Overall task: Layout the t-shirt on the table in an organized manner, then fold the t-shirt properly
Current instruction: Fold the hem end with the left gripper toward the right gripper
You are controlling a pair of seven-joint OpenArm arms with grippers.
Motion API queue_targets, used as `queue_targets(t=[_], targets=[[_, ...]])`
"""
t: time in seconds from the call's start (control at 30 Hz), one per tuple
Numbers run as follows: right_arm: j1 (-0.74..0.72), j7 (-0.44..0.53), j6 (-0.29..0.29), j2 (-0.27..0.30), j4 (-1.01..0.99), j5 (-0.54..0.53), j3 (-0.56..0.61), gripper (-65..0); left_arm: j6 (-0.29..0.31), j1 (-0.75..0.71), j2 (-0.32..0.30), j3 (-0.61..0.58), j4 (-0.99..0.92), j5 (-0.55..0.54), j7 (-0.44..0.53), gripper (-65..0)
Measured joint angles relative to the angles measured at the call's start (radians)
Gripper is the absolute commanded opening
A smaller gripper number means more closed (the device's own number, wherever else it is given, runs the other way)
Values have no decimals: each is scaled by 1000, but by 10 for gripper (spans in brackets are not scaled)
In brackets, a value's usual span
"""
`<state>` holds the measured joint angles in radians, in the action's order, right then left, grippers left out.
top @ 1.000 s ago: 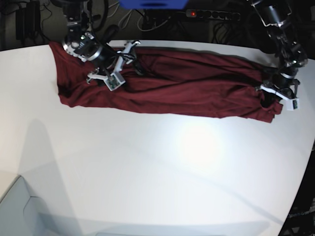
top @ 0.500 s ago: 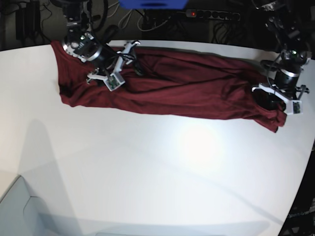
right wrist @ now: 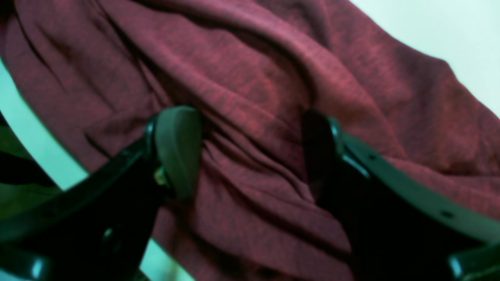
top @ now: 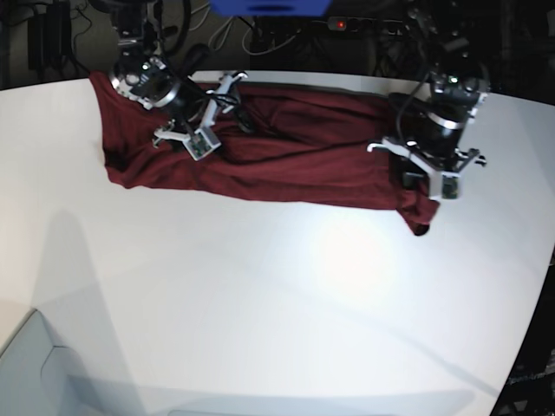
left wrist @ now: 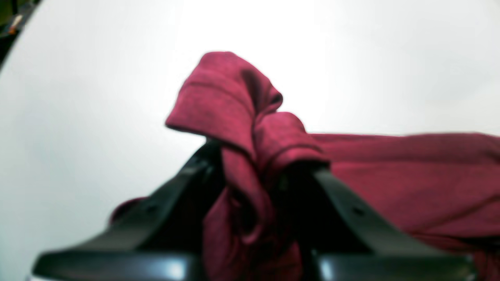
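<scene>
The dark maroon t-shirt (top: 295, 156) lies in a long wrinkled band across the back of the white table (top: 260, 303). My left gripper (top: 425, 178) is shut on the shirt's right end. A bunched fold of t-shirt (left wrist: 242, 117) sticks up between its black fingers (left wrist: 187, 183), and a bit of cloth hangs below it. My right gripper (top: 217, 113) stands open over the shirt's left part. In the right wrist view its fingers (right wrist: 177, 148) straddle wrinkled t-shirt (right wrist: 254, 97) without pinching it.
Behind the table's back edge run a power strip with a red light (top: 373, 24), cables and a blue object (top: 269, 7). The table's curved edge drops off at the right (top: 542, 286). A pale surface (top: 35, 364) shows at the lower left corner.
My left gripper has carried the shirt's right end leftward, toward the middle, and the band of cloth is shorter. The right gripper has stayed where it was, open.
</scene>
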<state>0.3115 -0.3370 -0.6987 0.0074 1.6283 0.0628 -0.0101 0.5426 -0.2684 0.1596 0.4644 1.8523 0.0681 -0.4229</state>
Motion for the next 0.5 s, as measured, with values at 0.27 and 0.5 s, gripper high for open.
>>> queue_targets(t=[0.27, 0.5], targets=[[0, 0, 0, -5, 0, 0, 0, -243, -125, -86, -8, -378, 2, 167, 9, -650], [-20, 1, 0, -2, 2, 0, -25, -243, -271, -104, -77, -591, 0, 210, 26, -650]])
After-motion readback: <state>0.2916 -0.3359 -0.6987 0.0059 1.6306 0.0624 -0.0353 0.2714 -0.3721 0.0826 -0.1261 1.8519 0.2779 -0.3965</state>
